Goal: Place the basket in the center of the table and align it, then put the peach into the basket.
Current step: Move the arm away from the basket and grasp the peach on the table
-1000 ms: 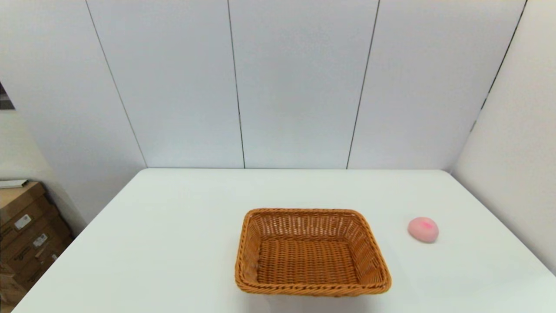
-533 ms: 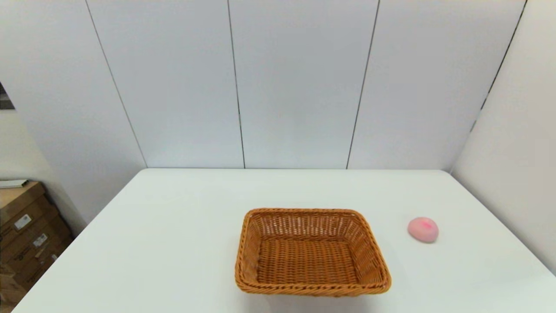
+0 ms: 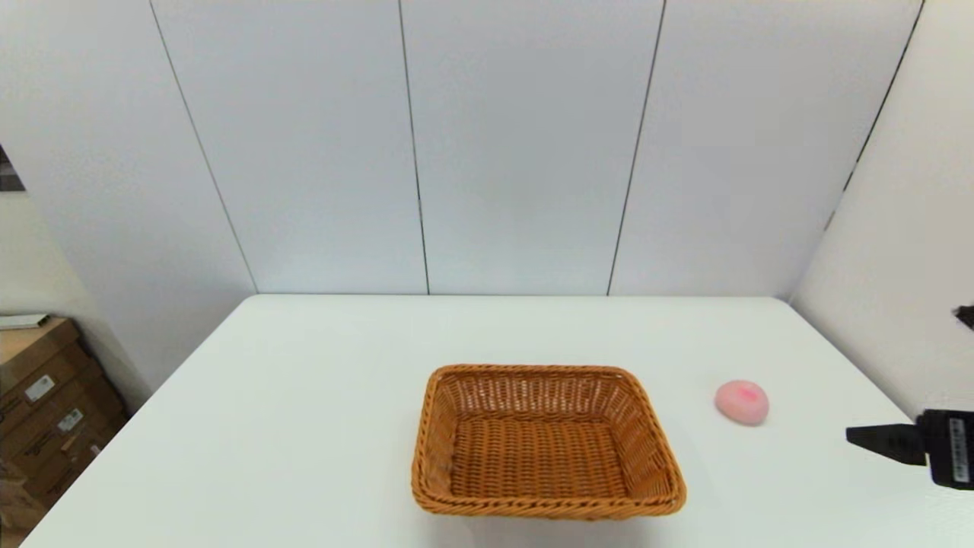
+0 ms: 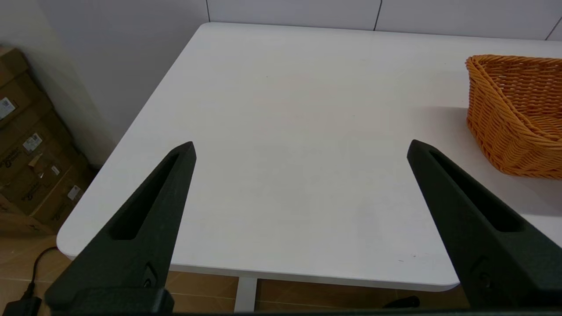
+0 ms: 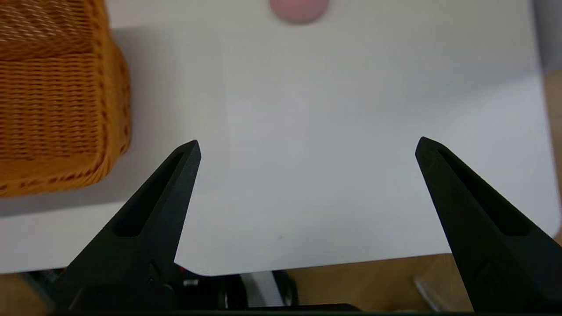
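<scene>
On your far left you can see brown cardboard boxes (image 3: pixel 46 411) stacked on the floor beside the table (image 3: pixel 304 426). The left gripper (image 4: pixel 300 149) hangs over the near left corner of the table, and its two black fingers (image 4: pixel 145 219) are spread wide apart with nothing between them (the head view does not show it at all). Next, look at the middle. The basket (image 3: pixel 546 441) sits flat on the table, a bit toward the near edge, with its long sides running left to right. You can see its woven floor, and nothing is inside it. Move right and you find the peach (image 3: pixel 741 402) lying on the table, apart from the basket and not touching it. Its red blotch faces up. Last, at the right edge, the right gripper (image 5: pixel 307 145) reaches in above the table. Its fingers (image 5: pixel 149 219) are wide apart too, holding nothing. The peach lies well ahead of them.
</scene>
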Available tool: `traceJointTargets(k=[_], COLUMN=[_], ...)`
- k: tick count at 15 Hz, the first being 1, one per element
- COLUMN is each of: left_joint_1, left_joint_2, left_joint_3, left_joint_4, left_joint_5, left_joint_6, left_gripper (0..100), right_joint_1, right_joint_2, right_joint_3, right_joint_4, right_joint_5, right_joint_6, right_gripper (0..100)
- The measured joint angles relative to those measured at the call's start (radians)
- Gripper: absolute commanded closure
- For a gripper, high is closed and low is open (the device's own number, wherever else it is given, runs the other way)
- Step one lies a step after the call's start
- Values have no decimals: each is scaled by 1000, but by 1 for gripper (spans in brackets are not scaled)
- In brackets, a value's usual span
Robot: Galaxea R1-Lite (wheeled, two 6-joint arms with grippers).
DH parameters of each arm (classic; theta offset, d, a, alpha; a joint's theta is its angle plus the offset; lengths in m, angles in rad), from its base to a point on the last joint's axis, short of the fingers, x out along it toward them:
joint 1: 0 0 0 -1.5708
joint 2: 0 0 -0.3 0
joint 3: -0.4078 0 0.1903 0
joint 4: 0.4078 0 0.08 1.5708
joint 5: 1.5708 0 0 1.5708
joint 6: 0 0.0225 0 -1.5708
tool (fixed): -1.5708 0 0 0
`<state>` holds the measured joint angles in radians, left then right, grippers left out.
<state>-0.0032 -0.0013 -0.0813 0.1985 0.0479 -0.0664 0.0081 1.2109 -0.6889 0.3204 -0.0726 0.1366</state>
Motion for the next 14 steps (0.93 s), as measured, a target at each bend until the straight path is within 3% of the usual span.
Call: traceJointTargets(k=[4, 8, 14], left_joint_1=[0, 0, 0], left_joint_2=[0, 0, 0], left_joint_3=[0, 0, 0], left_joint_4=[0, 0, 0], left_joint_5=[0, 0, -1], left_joint_6=[0, 0, 0], left_gripper=[0, 0, 0], right_joint_1=[7, 8, 8], right_joint_2=[222, 372, 567], right_joint_3=[-13, -6, -58], right_joint_4=[-179, -412, -479], right_joint_5=[-3, -6, -33], right_joint_6=[23, 23, 24], right_gripper=[0, 0, 0])
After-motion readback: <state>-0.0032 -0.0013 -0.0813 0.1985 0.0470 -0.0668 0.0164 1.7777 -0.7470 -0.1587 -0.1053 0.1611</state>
